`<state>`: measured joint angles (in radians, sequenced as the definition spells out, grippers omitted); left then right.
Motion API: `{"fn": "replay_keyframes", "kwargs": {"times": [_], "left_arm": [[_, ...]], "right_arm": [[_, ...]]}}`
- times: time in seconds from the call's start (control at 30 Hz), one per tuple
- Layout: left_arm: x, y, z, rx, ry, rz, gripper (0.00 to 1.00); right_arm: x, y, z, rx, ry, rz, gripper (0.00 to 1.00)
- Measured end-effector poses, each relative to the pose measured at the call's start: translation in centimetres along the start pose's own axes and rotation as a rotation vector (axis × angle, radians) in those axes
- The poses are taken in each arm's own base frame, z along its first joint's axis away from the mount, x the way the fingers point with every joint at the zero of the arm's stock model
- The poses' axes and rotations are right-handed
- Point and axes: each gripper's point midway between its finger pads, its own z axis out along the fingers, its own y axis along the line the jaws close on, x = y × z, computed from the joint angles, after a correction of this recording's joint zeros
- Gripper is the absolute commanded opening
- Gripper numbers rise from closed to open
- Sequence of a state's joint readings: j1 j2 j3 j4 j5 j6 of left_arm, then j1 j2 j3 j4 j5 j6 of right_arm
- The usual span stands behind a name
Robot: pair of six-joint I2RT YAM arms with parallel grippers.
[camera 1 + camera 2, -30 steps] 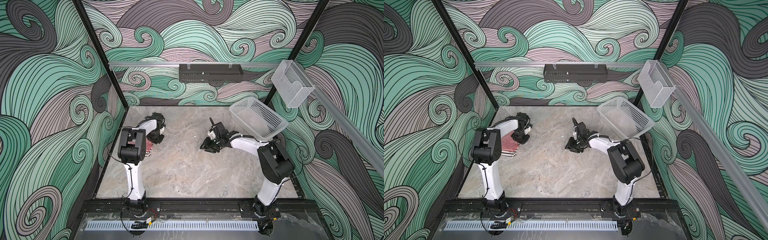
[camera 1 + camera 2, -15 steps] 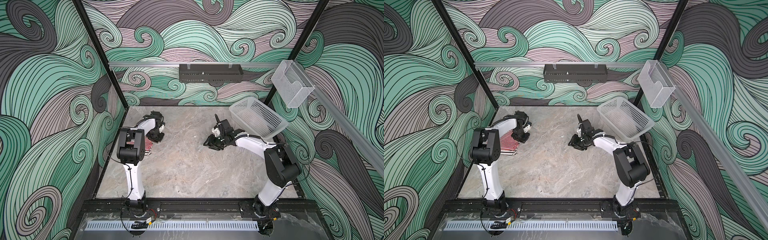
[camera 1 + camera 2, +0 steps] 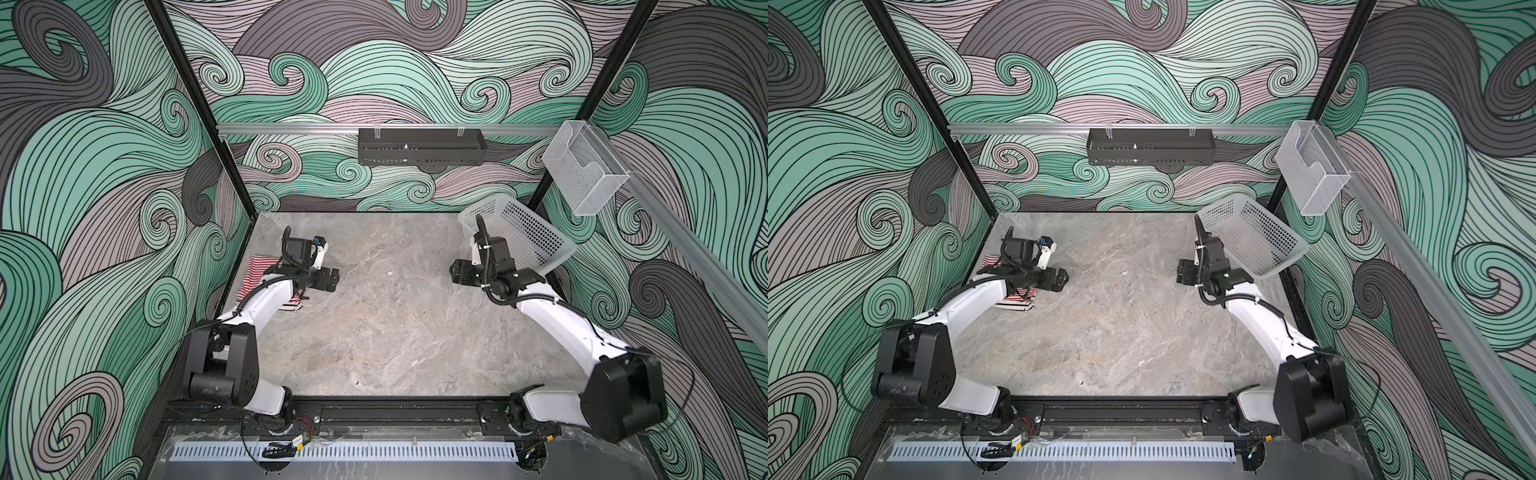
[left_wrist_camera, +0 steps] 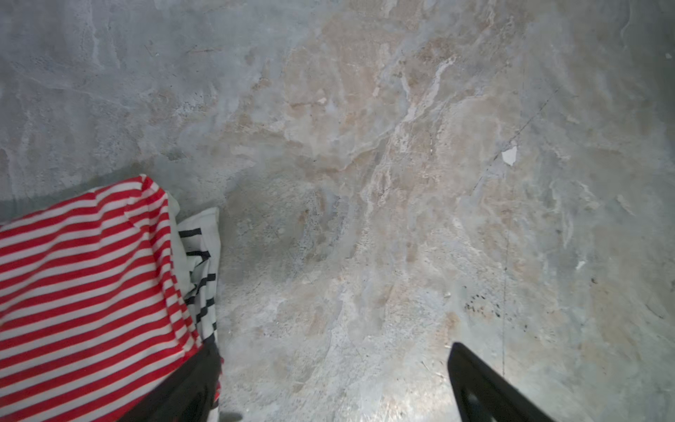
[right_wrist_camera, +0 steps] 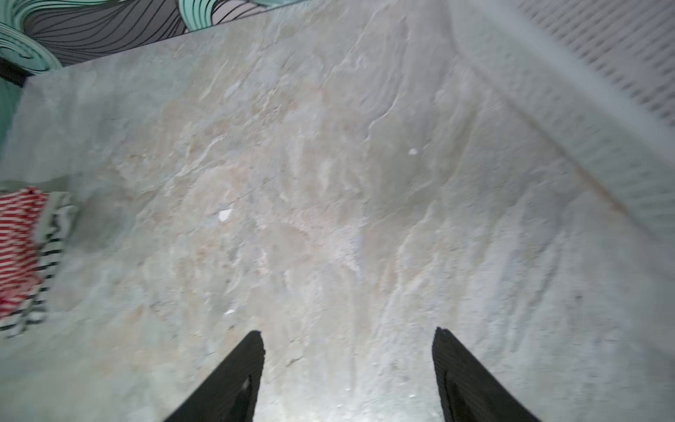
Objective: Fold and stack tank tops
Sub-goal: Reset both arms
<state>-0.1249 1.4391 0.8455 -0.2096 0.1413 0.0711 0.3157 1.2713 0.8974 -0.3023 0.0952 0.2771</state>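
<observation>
Hidden, left side: in both top views the left arm (image 3: 266,299) lies across the folded pile, so only a red-striped corner and a thin near edge show.
Cut off, left wrist view: the red-and-white tank top (image 4: 84,285) runs out of the picture. The black-and-white tank top (image 4: 202,263) shows only as a narrow strip beneath it. One dark finger (image 4: 193,380) overlaps the pile's edge, and I cannot tell whether it touches.
Blurred, right wrist view: the pile is a small smear at the border and the basket (image 3: 536,237) is a soft pale wall.
Surface: the table (image 3: 395,332) is grey-beige with a marbled stone look, and a small white fleck (image 4: 509,155) lies on it.
Room: the walls carry teal, grey and mauve wave swirls. A black tray (image 3: 419,145) hangs on the back rail. A clear holder (image 3: 582,174) hangs on the right rail. The white perforated basket sits tilted in the far right corner.
Tank tops: folded flat with the red stripes on top of the black ones, at the table's left edge by the wall.
Left gripper (image 4: 333,349): spread wide, nothing between the fingers, over bare table just beside the pile.
Right gripper (image 5: 347,332): fingers apart, holding nothing, near the basket and well apart from the pile.
</observation>
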Motion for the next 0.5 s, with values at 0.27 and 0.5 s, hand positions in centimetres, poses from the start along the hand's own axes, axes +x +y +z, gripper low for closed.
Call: {"fn": "replay_keyframes", "kwargs": {"times": [0.27,0.5], "left_arm": [[-1.6,1.3,0.7,-0.071,-0.139,-0.027,0.99],[-3.4,3.0,-0.4,-0.178,-0.296,-0.011,0.99]], "right_arm": [[3.2,-8.6,-0.1,0.294,-0.194,-0.114,0.96],[0.9,-11.6,1.3,0.332,-0.277,-0.066,0.96]]}}
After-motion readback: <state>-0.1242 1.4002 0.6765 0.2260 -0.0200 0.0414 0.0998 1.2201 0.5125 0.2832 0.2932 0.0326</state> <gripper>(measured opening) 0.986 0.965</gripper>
